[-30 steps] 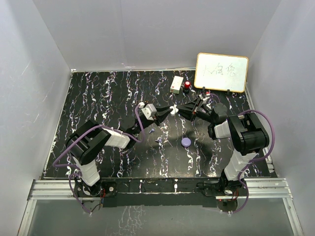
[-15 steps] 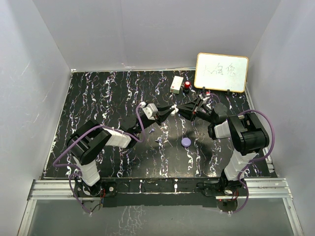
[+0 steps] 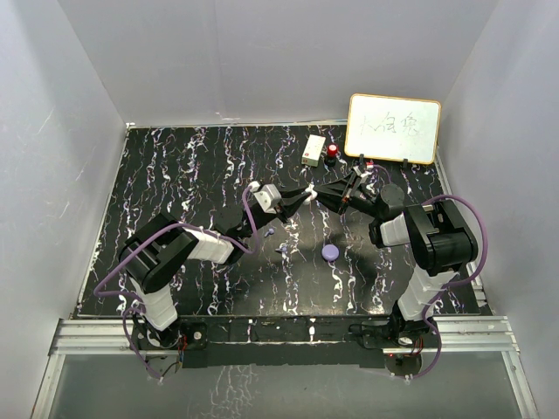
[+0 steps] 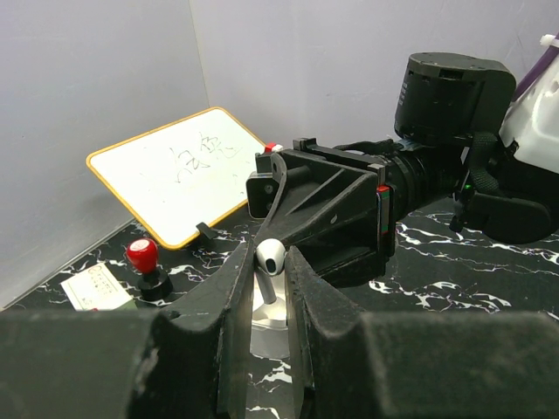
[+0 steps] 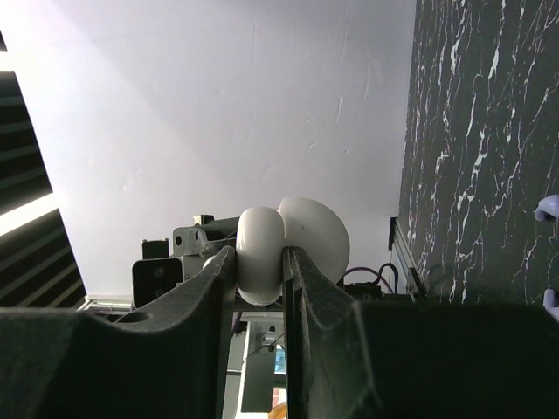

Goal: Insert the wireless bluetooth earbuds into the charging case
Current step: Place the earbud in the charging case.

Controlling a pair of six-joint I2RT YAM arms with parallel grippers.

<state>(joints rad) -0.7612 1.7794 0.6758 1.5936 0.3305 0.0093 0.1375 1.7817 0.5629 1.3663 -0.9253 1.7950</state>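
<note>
Gripping a white earbud (image 4: 270, 256) by its stem, the left tool (image 3: 295, 199) is closed and held up off the bench (image 3: 192, 175), nose to nose with the right tool (image 3: 323, 194). The right tool is clamped on a white rounded case (image 5: 260, 253), whose lid (image 5: 314, 229) stands swung open behind it. The two tools meet above the middle of the bench, with the earbud's head just in front of the right tool.

My reading is that the task is at the insertion step. Bud and case have both been picked up and brought together, and the lid is open, but no view shows the case's pocket, so I cannot tell whether the bud has entered it. From the left wrist the bud's head is fully exposed, so it is probably not seated.

Two tiny lilac bits (image 3: 269, 233) lie loose on the bench below the tools, near a round lilac puck (image 3: 329, 251). They may be earbuds waiting their turn, but they are too small to tell. If so, most of the work is left: seating this bud, then fetching whatever else belongs in a case.

The bench is black with white marbled streaks. Toward the back right stand a yellow-framed whiteboard (image 3: 392, 128) with handwriting, a small white box (image 3: 314, 149) and a red knob (image 3: 333, 153). Plain pale walls (image 3: 262, 61) close in three sides.
</note>
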